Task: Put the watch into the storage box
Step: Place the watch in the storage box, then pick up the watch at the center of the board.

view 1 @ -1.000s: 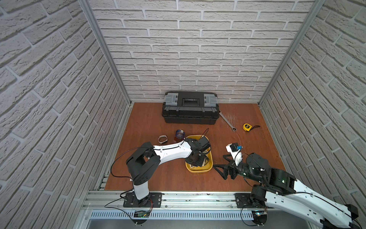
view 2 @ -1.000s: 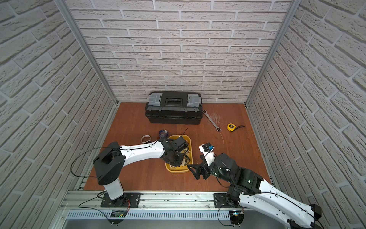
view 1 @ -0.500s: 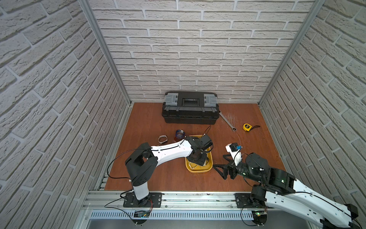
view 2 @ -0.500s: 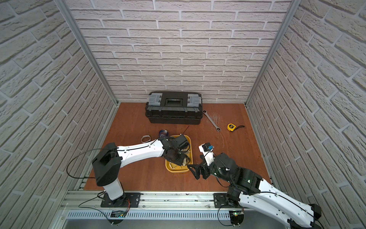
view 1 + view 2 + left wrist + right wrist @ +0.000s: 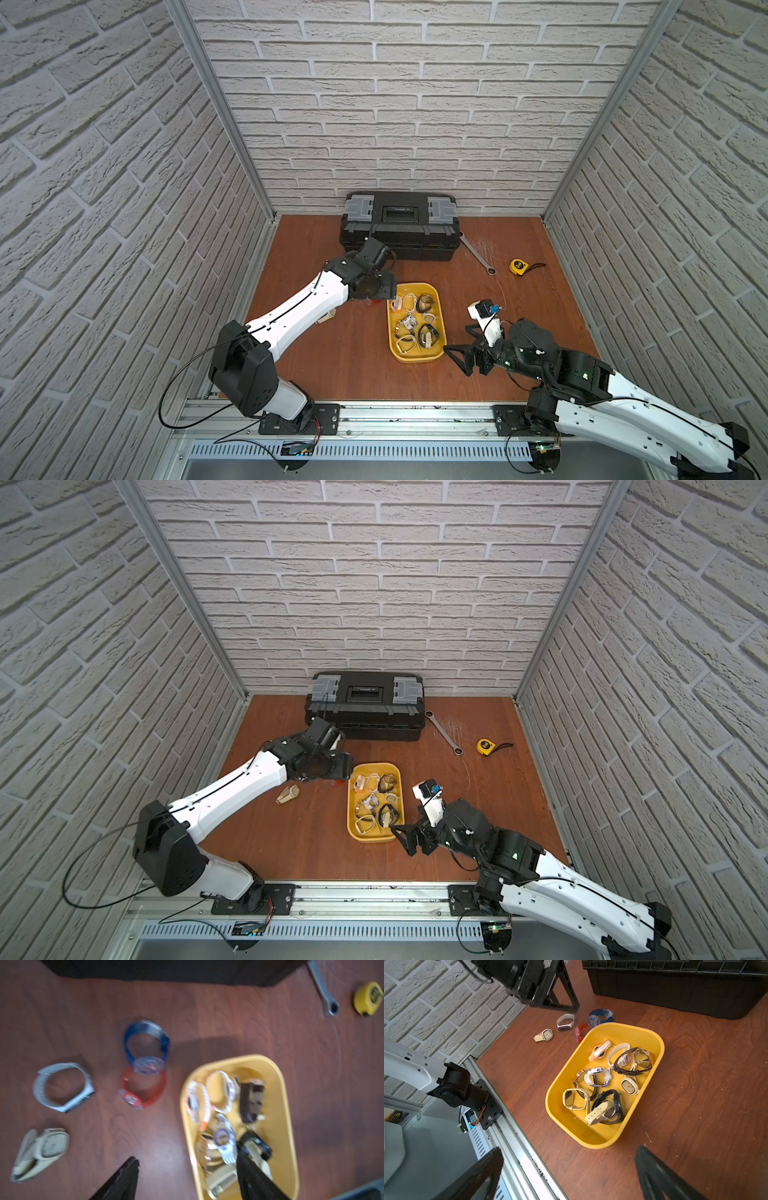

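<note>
Red watch [image 5: 133, 1100] just beside storage box [image 5: 278, 1095] rim | left jaws spread, empty | right jaws spread, near corner

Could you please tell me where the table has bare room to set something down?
Bare table lies between the tray and the tape measure, and between tray and front rail. Loose watches crowd the side by the left tool.

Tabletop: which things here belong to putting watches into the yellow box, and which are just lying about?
For the job: storage box; watches already inside; still loose on the table: blue watch, red watch, grey watch, beige watch.

Lying about: black toolbox, wrench, tape measure.
</note>
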`<state>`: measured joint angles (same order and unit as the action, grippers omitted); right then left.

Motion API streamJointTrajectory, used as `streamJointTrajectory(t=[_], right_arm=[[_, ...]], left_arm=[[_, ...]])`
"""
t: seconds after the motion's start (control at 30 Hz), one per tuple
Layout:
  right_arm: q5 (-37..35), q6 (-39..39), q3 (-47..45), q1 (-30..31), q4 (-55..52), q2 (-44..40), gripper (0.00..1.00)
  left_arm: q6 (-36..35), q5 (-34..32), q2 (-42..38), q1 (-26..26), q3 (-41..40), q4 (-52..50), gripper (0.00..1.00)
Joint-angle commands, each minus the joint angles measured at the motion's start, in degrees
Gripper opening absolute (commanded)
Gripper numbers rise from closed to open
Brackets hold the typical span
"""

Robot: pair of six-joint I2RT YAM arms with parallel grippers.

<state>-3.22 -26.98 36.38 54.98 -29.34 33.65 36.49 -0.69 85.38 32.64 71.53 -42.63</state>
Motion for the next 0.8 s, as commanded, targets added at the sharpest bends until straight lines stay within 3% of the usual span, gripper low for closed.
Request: streamJointTrajectory(t=[0.0, 0.13, 0.3, 0.57, 0.77], right_arm=[[-0.4, 0.2, 0.5, 0.3, 2.4, 0.0, 1.0], [-0.5, 0.0, 0.4, 0.3, 2.7, 0.6, 1.0], [-0.2, 0.0, 0.7, 0.3, 2.6, 1.7, 1.0], [-0.1, -0.1, 0.1, 0.3, 3.1, 2.3, 1.0], [-0.4, -0.1, -0.1, 0.3, 2.7, 1.7, 1.0]], left_arm=[[-5.1, 3.8, 3.2, -6.7, -1.4, 3.4, 0.77], [-7.8, 7.4, 9.7, -13.7, 0.5, 5.9, 0.73], [-9.2, 11.8, 16.7, -17.3, 4.2, 8.2, 0.7], [-11.2, 12.5, 18.8, -17.8, 7.4, 10.7, 0.7], [-12.1, 11.5, 24.7, -17.6, 13.5, 6.8, 0.69]])
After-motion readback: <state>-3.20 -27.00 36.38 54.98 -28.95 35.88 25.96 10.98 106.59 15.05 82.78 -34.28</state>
